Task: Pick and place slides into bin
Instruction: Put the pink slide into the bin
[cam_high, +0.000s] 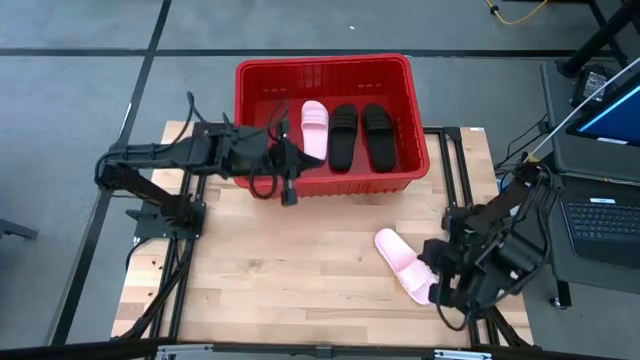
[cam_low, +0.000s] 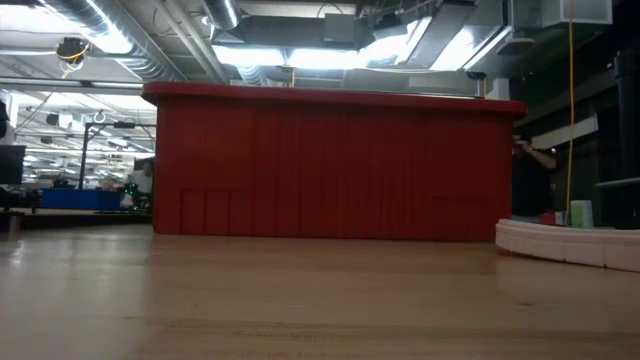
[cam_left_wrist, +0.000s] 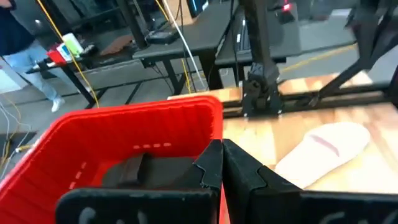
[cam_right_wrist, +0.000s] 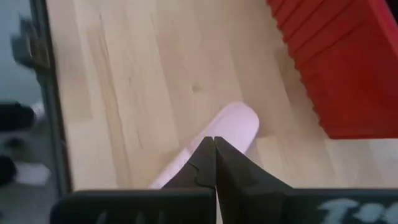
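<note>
The right gripper (cam_high: 437, 291), fingers pressed together, hangs high above the pink slide (cam_high: 402, 264) on the table – the left gripper (cam_high: 288, 192), also closed, sits at the bin's (cam_high: 420, 150) near rim

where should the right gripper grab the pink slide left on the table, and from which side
Probably at the strap end, coming down from above. The pink slide lies flat on the table, slanting toward the right gripper, which hangs high above its near end. The sole is wide and low, so shut fingers must open first, then pinch across the raised strap rather than the flat sole. The strap itself is hard to make out here.
</note>
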